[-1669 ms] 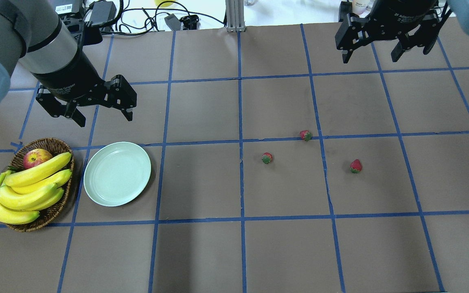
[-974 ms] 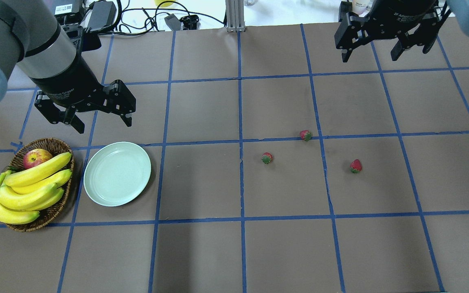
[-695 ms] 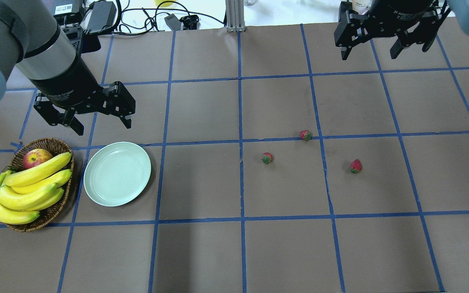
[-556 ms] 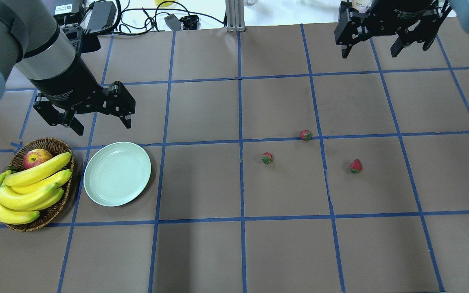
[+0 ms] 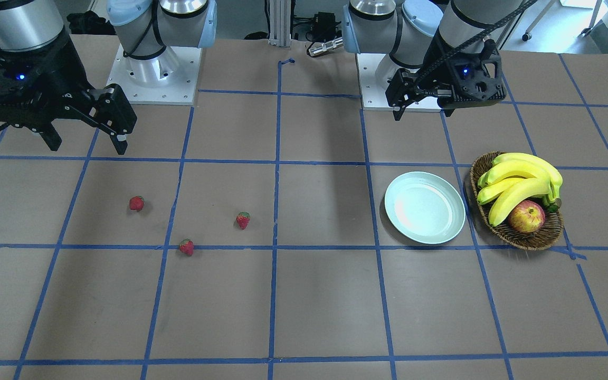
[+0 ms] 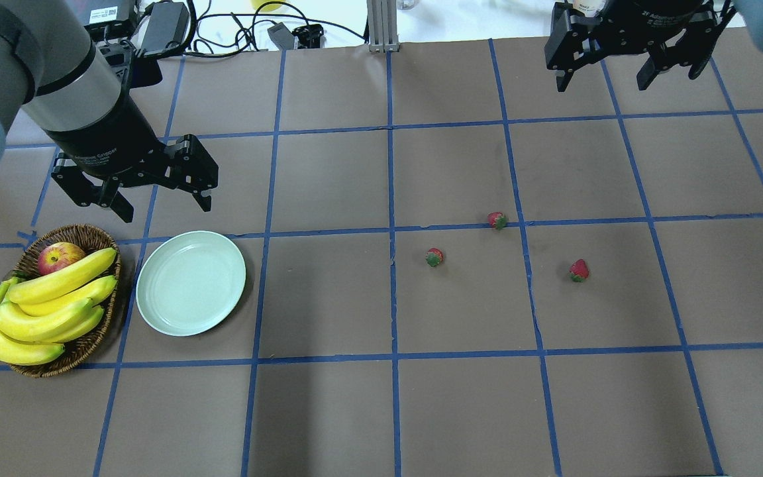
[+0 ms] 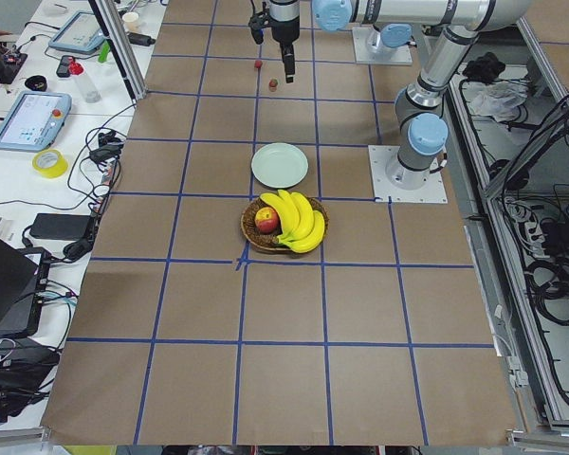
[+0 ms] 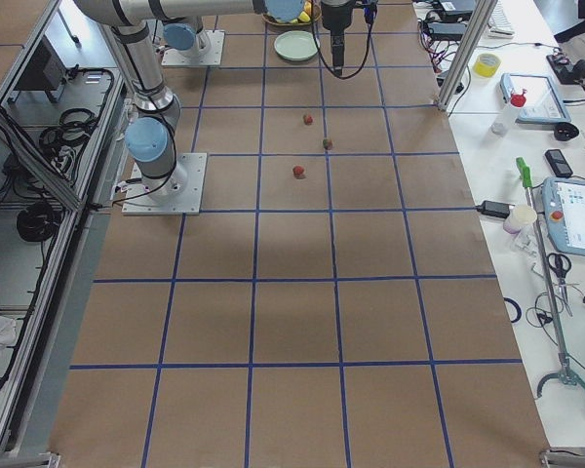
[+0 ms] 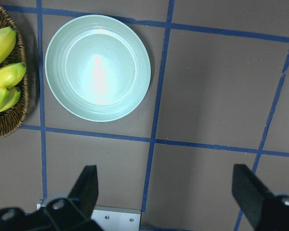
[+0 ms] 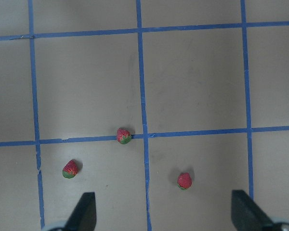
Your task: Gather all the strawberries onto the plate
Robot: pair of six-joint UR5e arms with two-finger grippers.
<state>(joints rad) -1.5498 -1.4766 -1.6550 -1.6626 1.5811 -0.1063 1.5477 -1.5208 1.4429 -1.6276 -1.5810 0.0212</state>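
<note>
Three small red strawberries lie apart on the brown table right of centre: one [image 6: 497,220] on a blue tape line, one [image 6: 434,257] nearer, one [image 6: 579,270] to the right. They also show in the right wrist view [image 10: 124,135], [image 10: 70,169], [image 10: 184,180]. The pale green plate [image 6: 191,283] sits empty at the left and shows in the left wrist view [image 9: 97,67]. My left gripper [image 6: 166,209] hangs open and empty just beyond the plate. My right gripper [image 6: 603,83] hangs open and empty at the far right, well beyond the strawberries.
A brown wicker basket [image 6: 87,233] with a bunch of bananas [image 6: 44,305] and a red-yellow apple [image 6: 60,257] stands directly left of the plate. Cables and power bricks [image 6: 163,23] lie past the table's far edge. Blue tape lines grid the table.
My left gripper has drifted a little nearer, toward the plate. My right gripper has drifted slightly toward the far edge. Both stayed open; the strawberries and the plate have not moved.
</note>
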